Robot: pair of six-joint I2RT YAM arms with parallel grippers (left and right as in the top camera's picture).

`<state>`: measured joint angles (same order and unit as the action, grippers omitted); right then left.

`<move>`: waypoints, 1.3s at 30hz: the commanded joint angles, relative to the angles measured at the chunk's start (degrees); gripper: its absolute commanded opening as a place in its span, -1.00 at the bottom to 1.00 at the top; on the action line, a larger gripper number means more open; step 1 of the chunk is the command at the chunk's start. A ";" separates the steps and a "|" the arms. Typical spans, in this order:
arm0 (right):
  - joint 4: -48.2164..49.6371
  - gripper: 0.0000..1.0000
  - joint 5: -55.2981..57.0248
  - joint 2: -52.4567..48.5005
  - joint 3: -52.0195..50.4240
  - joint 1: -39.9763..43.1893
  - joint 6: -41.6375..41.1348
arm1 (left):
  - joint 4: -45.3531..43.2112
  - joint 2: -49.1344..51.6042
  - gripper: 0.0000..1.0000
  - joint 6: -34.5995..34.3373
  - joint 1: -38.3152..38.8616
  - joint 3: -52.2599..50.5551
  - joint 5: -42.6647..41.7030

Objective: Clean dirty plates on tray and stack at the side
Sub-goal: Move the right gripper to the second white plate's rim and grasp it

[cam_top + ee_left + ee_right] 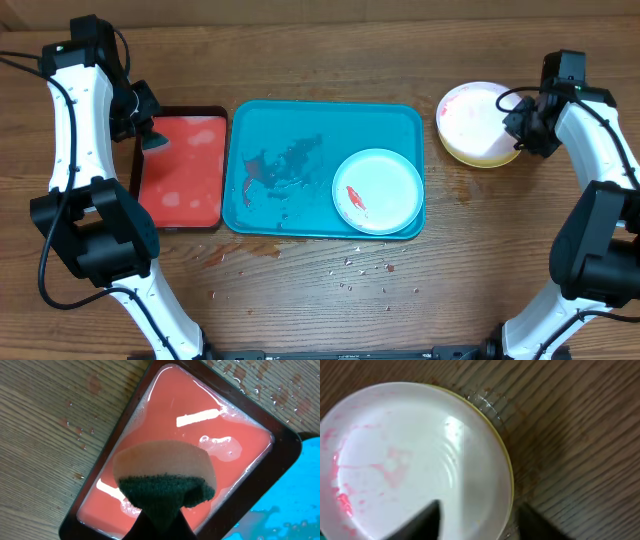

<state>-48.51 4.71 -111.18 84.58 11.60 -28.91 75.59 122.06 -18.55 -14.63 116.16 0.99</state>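
Note:
A white plate with a light green rim [378, 191] and a red sauce smear lies at the right end of the teal-blue tray [300, 130]. A white plate [474, 112] with pink smears lies on a yellow-green plate [490, 157] on the table to the right of the tray. My right gripper [518, 125] is open and straddles the stack's right rim; in the right wrist view one finger of the gripper [479, 505] is over the white plate [410, 455], the other over the wood. My left gripper [152, 135] is shut on a tan and dark green sponge [165, 477] above the red tray [215, 430].
The red tray [185, 170] with a dark rim holds soapy water and lies left of the teal tray. Red smears and water wet the teal tray's middle. Drops of water dot the wood in front of the tray [360, 270].

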 commanded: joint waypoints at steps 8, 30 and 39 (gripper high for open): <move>0.61 0.93 -25.29 0.46 0.02 -3.45 12.94 | -0.04 0.44 -0.91 -0.98 -0.20 -0.24 -0.63; -1.38 0.41 -13.27 -0.24 -3.82 -26.64 39.93 | -0.26 0.44 -0.92 -0.96 -0.20 -0.24 -0.63; 4.04 0.41 -13.31 -0.28 -9.99 -26.64 40.68 | -0.35 0.44 -0.92 -0.98 -0.17 -0.26 -0.66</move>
<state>-45.98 -8.97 -111.20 75.79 -15.00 10.17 75.35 122.06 -18.55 -14.63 116.16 0.99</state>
